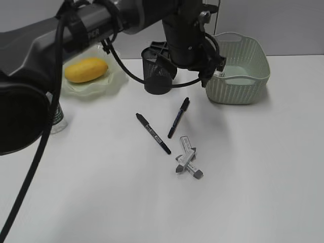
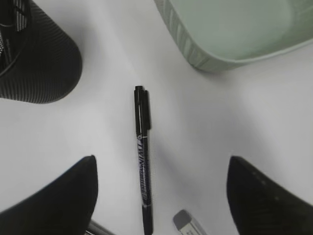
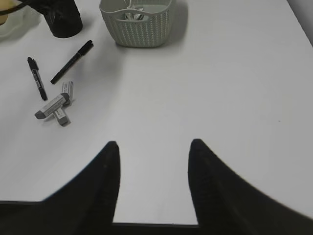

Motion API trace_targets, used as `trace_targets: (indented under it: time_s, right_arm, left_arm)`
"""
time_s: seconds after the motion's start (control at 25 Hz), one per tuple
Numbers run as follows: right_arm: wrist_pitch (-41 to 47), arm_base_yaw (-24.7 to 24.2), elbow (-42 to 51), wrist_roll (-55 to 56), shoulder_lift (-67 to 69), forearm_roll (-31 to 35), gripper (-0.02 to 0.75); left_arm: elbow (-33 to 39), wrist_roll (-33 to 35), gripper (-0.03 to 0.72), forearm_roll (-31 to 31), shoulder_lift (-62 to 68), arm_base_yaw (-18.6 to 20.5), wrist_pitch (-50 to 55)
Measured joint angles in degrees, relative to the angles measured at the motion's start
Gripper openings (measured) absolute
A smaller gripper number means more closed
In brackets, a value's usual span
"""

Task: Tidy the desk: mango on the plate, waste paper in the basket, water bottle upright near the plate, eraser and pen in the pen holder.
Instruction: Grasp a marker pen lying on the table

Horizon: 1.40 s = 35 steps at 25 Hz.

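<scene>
Erasers lie crossed nearest on the desk, touching each other, with two black pens just beyond, apart from one another. Further back the left gripper hangs spread wide over one pen, holding nothing. The right gripper is parted too (over bare desk). Behind stand the pen holder and the basket, waste paper inside it. Far left, the mango lies on the plate, the water bottle near it.
</scene>
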Motion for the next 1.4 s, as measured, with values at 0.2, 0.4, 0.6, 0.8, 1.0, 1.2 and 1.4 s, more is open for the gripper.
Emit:
trace_targets:
  time_s: [0.2,0.4,0.6,0.8,1.0,1.2,1.4]
  right_arm:
    - [0.00,0.00,0.00,0.00,0.00,0.00,0.375]
    - [0.00,0.00,0.00,0.00,0.00,0.00,0.375]
    - [0.00,0.00,0.00,0.00,0.00,0.00,0.375]
    - [0.00,0.00,0.00,0.00,0.00,0.00,0.375]
    - [0.05,0.00,0.00,0.00,0.00,0.00,0.375]
    - [0.05,0.00,0.00,0.00,0.00,0.00,0.375]
    - [0.05,0.00,0.00,0.00,0.00,0.00,0.375]
  left_arm:
    - [-0.11,0.00,0.572,0.51,2.61,0.57,-0.06]
    - [-0.11,0.01,0.555,0.15,4.72,1.48,-1.69]
    - [-0.11,0.01,0.553,-1.15,6.21,1.82,-6.59]
    - [-0.11,0.01,0.553,-1.66,7.69,2.05,-9.94]
    - [-0.11,0.01,0.552,-1.61,9.51,2.31,-11.83]
    - [-0.11,0.01,0.551,-1.49,10.31,2.36,-14.51]
    - [-0.11,0.01,0.538,-1.36,10.44,3.38,-15.16]
